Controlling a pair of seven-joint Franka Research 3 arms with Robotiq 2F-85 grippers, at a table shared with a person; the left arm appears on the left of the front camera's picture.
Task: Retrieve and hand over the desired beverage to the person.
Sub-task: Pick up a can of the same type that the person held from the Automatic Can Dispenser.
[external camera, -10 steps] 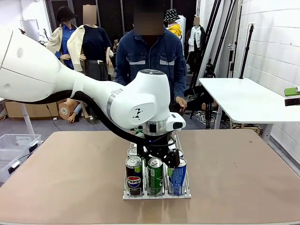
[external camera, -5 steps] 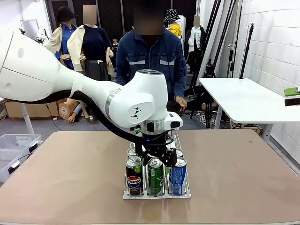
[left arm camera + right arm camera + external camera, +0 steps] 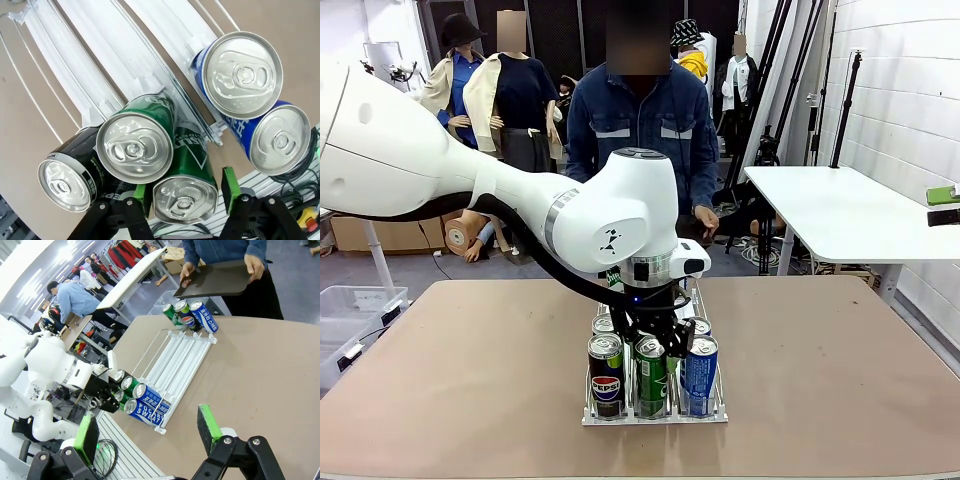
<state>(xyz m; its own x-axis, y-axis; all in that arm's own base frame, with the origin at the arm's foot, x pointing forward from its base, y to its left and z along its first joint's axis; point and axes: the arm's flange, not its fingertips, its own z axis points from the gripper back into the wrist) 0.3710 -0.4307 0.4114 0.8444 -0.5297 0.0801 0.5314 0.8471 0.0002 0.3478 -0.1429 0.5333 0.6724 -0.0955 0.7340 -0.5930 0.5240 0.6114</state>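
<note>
Shiny metal, clear plastic, matt top
The can lids [image 3: 243, 75] are bare silvery metal, the green can [image 3: 192, 150] glossy-printed; the rack [image 3: 125, 45] is smooth clear plastic with thin wire — the table [image 3: 470, 370] matt brown, the left arm [image 3: 610, 215] glossy white, the person [image 3: 640, 130] in denim cloth.

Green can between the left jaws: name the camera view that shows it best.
Left wrist view: the green can sits close, lid and pull tab sharp, between the left jaws. The front view shows its side in the rack's front row, with the jaws at its top. The right wrist view shows it small and far off.
</note>
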